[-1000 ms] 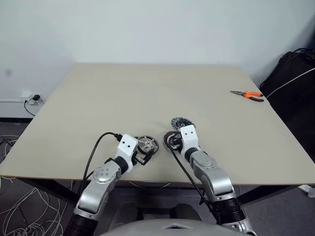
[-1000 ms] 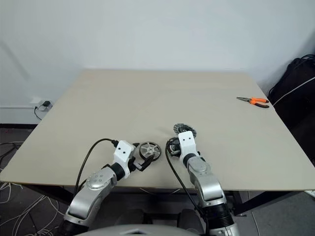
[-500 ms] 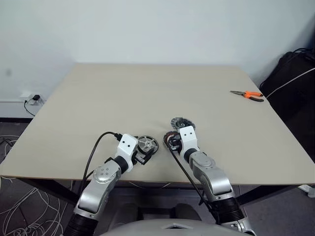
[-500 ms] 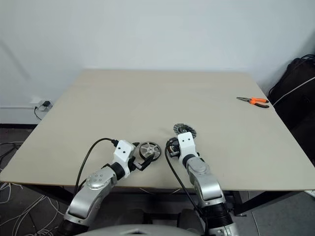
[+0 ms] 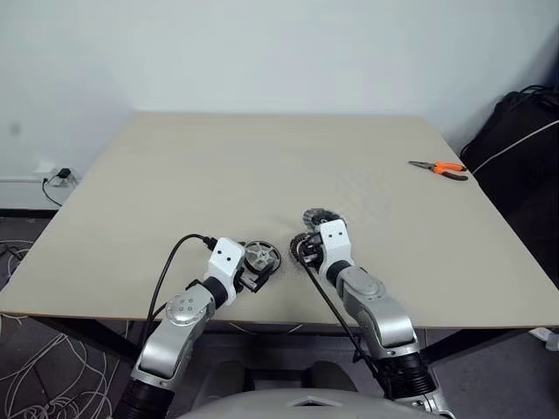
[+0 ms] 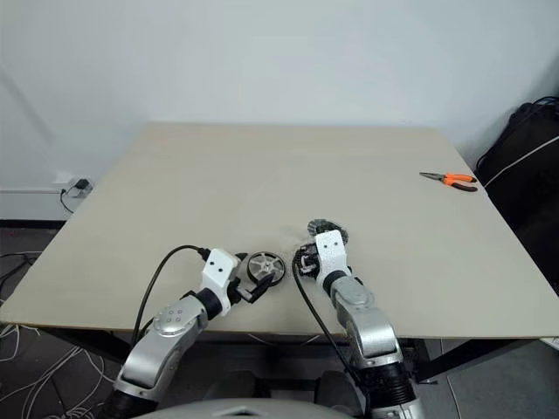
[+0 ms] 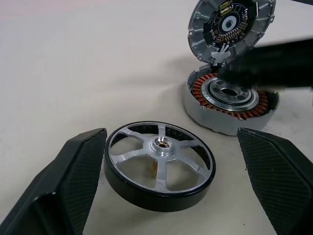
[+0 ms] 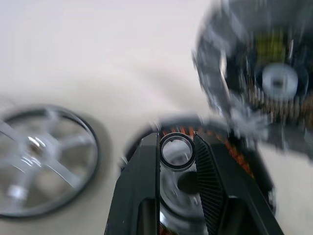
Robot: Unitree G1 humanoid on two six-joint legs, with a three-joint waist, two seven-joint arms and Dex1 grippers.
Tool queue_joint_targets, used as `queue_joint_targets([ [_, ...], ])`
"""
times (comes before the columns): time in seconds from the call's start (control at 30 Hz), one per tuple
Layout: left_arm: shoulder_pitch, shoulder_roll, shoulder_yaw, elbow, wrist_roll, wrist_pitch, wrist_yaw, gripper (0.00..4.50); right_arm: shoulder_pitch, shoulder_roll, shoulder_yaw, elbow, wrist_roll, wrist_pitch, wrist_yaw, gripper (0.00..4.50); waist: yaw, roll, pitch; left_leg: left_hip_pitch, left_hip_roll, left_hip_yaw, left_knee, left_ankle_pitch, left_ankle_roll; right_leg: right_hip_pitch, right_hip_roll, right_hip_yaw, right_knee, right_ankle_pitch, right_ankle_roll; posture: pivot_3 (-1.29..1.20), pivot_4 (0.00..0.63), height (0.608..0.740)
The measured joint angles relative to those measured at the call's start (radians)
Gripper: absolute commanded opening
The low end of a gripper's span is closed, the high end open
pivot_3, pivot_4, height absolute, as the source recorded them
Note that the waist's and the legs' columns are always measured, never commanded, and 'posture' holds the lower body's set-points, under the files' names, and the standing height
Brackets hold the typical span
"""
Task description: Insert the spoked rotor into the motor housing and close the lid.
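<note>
The spoked rotor, a shiny silver wheel with a dark rim, lies flat on the table near its front edge. My left gripper is open, with one finger on each side of the rotor. Just right of the rotor sits the motor housing, its coppery windings showing. The lid stands tilted up behind the housing. My right gripper hovers over the housing, shut on a small silver ring. In the head views the rotor and the housing lie between my two hands.
Orange-handled pliers lie at the far right of the tan table. A black bag stands off the table's right side. A black cable loops from my left wrist near the front edge.
My right gripper has lifted a little over the housing with the small ring still between its fingers. The left gripper and the rotor have stayed put.
</note>
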Motion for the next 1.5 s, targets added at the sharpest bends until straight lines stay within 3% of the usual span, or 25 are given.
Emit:
queue_joint_targets([
  [1.5, -0.002, -0.008, 0.0, 0.007, 0.0, 0.0, -0.001, 4.5, -0.006, -0.003, 0.006, 0.114, -0.041, -0.005, -0.025, 0.67, 0.0, 0.0, 0.0, 0.0, 0.0, 0.0, 0.0, 0.0, 0.0, 0.0, 0.0, 0.0, 0.0, 0.0, 0.0, 0.0, 0.0, 0.74],
])
